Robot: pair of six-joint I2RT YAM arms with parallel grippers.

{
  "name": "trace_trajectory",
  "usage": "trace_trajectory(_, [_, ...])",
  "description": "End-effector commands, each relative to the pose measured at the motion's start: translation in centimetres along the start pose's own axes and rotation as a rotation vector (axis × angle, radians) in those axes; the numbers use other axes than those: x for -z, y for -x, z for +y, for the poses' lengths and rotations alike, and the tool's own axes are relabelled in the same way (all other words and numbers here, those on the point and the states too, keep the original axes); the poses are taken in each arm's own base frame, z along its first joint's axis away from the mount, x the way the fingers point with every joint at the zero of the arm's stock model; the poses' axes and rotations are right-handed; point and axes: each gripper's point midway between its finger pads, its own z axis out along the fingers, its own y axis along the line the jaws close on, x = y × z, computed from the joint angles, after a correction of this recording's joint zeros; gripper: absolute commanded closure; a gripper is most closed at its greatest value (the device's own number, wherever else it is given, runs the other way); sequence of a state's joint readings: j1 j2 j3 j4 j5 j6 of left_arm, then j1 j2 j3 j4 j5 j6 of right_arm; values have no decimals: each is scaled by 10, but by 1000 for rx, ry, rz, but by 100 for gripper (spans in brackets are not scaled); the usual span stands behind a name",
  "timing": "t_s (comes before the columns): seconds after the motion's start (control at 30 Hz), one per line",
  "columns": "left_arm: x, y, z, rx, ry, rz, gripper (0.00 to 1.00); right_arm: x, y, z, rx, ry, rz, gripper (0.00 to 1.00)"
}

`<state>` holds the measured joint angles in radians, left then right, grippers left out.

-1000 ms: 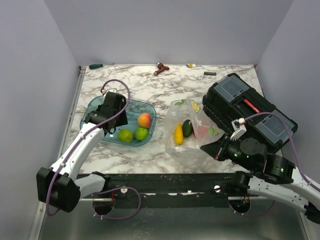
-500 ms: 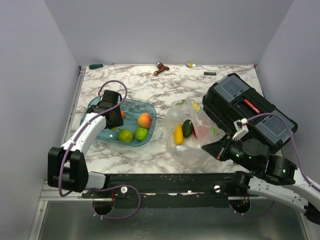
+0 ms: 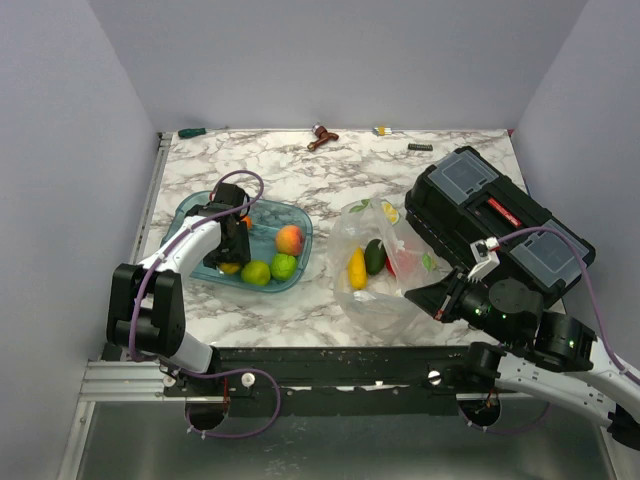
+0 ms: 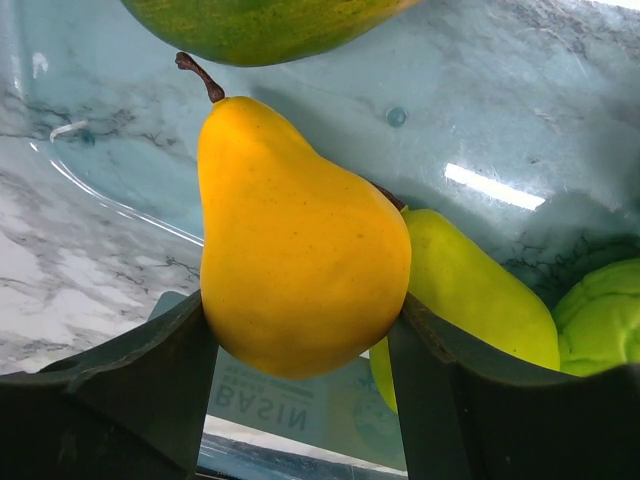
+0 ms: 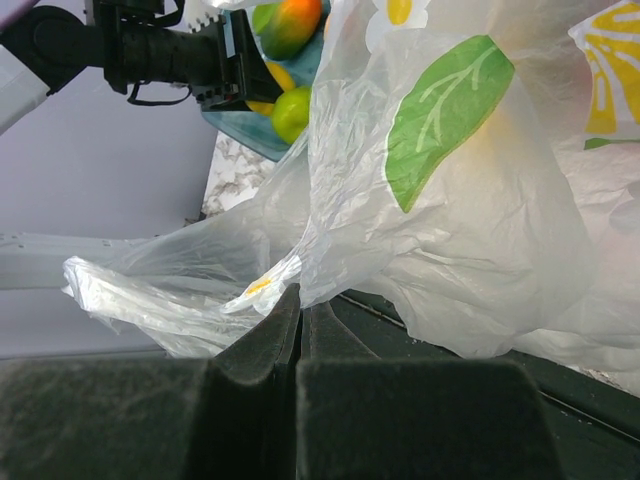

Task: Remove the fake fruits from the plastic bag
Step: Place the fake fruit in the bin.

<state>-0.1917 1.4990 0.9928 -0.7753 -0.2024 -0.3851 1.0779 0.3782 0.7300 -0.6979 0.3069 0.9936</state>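
Nearest, beside the black rail [image 3: 330,362] that carries the arm bases, the right gripper [image 5: 300,312] has its fingers pressed together on a fold of the plastic bag [image 5: 440,220], pinching its near right edge. The bag lies crumpled on the table just ahead. Through its clear film show a yellow fruit [image 3: 356,268], a dark green fruit [image 3: 374,256] and a red fruit [image 3: 398,262], all inside it. To the left sits a teal tray [image 3: 270,218], where the left gripper [image 3: 232,255] clamps a yellow pear [image 4: 300,240] between both fingers, over the tray's near left part. Whether the pear touches the tray floor cannot be told. Close by in the tray lie a yellow-green fruit [image 3: 253,272], a green fruit [image 3: 283,266] and a peach [image 3: 289,240]. The left arm hides much of the tray's left side. A black toolbox [image 3: 495,215] stands right of the bag, its near corner just beside the right arm. Along the far edge lie a green-handled screwdriver [image 3: 192,132], a brown tool [image 3: 322,137], a small yellow item [image 3: 382,130] and a small black piece [image 3: 419,147]. The table [image 3: 300,170] is white marble with grey veins. Plain pale lilac walls [image 3: 330,60] close it in on three sides.
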Motion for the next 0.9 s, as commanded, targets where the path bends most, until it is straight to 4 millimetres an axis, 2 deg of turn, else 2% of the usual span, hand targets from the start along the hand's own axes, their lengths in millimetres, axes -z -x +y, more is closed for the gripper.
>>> trace_trajectory(0.0, [4, 1, -8, -17, -52, 18, 62, 0, 3, -4, 3, -7, -23, 99])
trace_trajectory(0.17, [9, 4, -10, -15, -73, -7, 44, 1, 4, -4, 2, -11, -26, 99])
trace_trajectory(0.33, [14, 4, -12, -13, -94, -25, 35, 0, 4, -4, 5, -13, -24, 99])
trace_trajectory(0.7, [18, 5, -13, -6, -110, -42, 29, -4, 3, -2, 15, -14, -17, 99])
trace_trajectory(0.87, [35, 17, -20, -10, -173, -123, 29, -3, 2, -1, 9, -6, -15, 99])
